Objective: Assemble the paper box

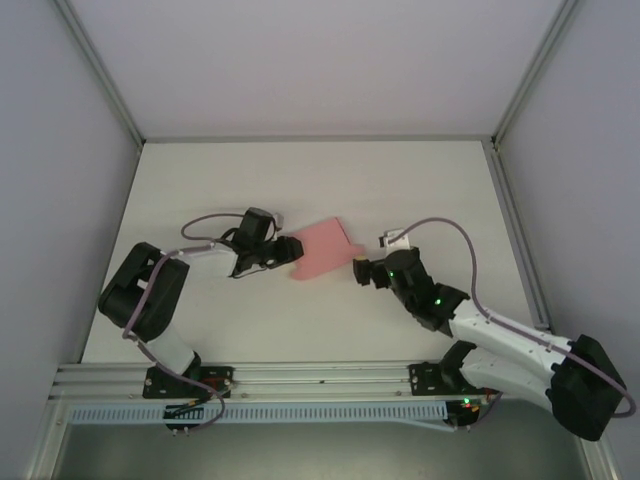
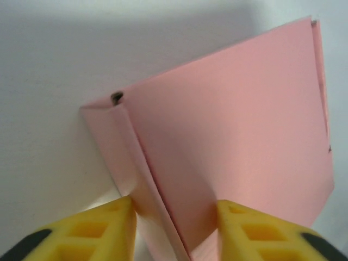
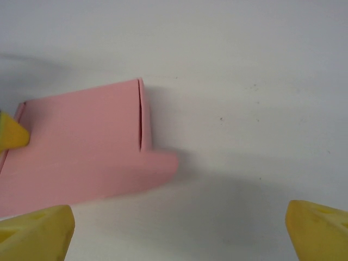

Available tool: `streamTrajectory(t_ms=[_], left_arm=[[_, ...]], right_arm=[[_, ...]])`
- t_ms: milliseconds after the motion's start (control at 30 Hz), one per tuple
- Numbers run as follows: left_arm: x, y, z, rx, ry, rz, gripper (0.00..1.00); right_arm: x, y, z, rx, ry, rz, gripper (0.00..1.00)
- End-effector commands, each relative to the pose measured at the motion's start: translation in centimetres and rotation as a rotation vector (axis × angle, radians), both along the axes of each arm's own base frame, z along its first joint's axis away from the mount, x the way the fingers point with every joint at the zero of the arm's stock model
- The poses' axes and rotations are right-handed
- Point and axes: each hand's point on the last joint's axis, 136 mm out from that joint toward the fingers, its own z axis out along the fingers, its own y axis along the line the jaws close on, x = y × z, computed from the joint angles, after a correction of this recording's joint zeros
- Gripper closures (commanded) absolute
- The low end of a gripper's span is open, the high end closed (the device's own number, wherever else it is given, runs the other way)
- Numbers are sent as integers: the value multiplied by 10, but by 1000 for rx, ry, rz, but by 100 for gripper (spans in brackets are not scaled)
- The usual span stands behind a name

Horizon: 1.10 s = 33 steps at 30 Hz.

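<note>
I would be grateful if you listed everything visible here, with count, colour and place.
paper box: one, pink, flat with folded flaps, at the table's centre between the two arms.
table: one, white, under everything.
side walls: pale grey panels, left, right and behind the table.
rail: one, silver metal, along the near edge, carrying both arm bases.
cables: two, lilac, one looped along each arm.
left end effector: one, yellow fingers, closing on the box's left end, one finger either side of a fold.
right end effector: one, yellow fingers spread wide, open, just right of the box and not touching it.
</note>
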Motion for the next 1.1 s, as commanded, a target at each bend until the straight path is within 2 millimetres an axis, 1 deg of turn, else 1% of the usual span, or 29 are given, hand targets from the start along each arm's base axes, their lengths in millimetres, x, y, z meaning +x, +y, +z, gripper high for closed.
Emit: streamTrajectory(t_ms=[0, 67, 133, 267, 333, 400, 567, 667, 733, 767, 833, 900, 1033, 1067], left_arm=[[-9, 7, -20, 21, 42, -24, 73], [-10, 5, -16, 4, 25, -41, 76], [-10, 1, -10, -20, 1, -67, 80], [-11, -1, 0, -83, -25, -77, 82], [-12, -5, 7, -146, -44, -101, 86], [-14, -7, 16, -215, -68, -127, 88], [-16, -8, 34, -268, -131, -161, 88], [-17, -8, 46, -282, -166, -169, 87], [-17, -8, 52, -294, -182, -166, 87], [-16, -9, 54, -299, -188, -168, 86], [-16, -8, 54, -299, -185, -166, 86], [-16, -9, 50, -298, -170, -163, 86], [-17, -9, 42, -304, -151, -152, 87], [-17, -9, 42, -307, -151, -148, 87]], right_arm=[[9, 8, 5, 60, 109, 30, 0], [19, 8, 3, 107, 185, 12, 0], [25, 13, -1, 176, 283, 30, 0], [30, 23, -20, 319, 444, 53, 0], [33, 30, -24, 385, 487, 91, 0], [36, 35, -26, 432, 515, 110, 0], [37, 54, -33, 516, 596, 193, 0], [35, 68, -39, 586, 655, 242, 4], [37, 75, -45, 626, 691, 256, 11], [38, 77, -50, 637, 709, 246, 13], [39, 83, -52, 684, 731, 258, 18], [38, 87, -55, 722, 759, 264, 20], [36, 86, -51, 772, 755, 246, 21], [34, 86, -49, 783, 755, 242, 24]])
